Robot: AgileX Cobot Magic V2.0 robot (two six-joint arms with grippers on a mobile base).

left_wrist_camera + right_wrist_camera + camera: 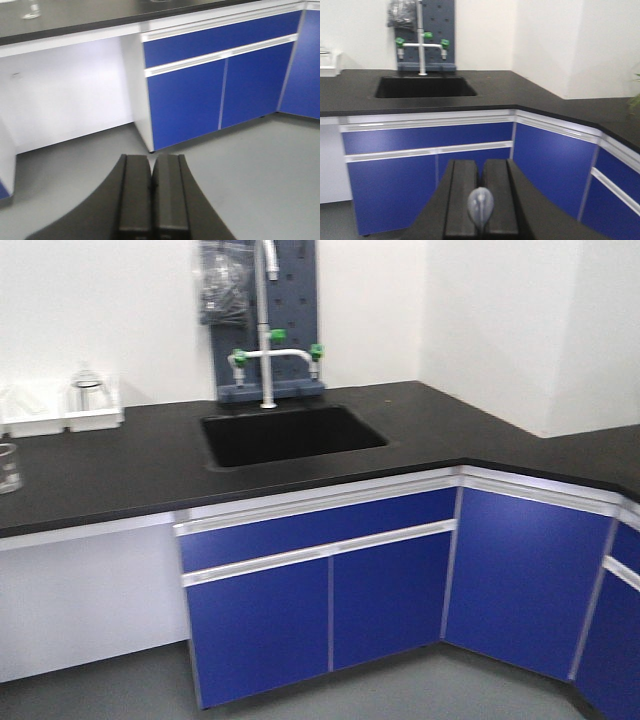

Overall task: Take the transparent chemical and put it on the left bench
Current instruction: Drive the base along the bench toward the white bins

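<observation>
In the right wrist view, my right gripper [481, 162] has its jaws drawn together around the transparent chemical: only its colourless pipette bulb [480, 205] shows, standing up between the black fingers, and the beaker is hidden below. The gripper hangs in front of the blue cabinets, short of the counter. My left gripper [151, 157] is shut on nothing, high over the grey floor. The left bench [120, 460] is the black countertop running left from the sink, with white bins [60, 410] along its white back wall. Neither gripper shows in the front view.
A black sink [290, 435] with a white, green-knobbed tap [268, 355] is set in the counter. A clear glass beaker [6, 466] stands at the counter's far left. Blue cabinets [320, 600] run below, turning a corner at right. A plant [635, 95] shows at the right edge.
</observation>
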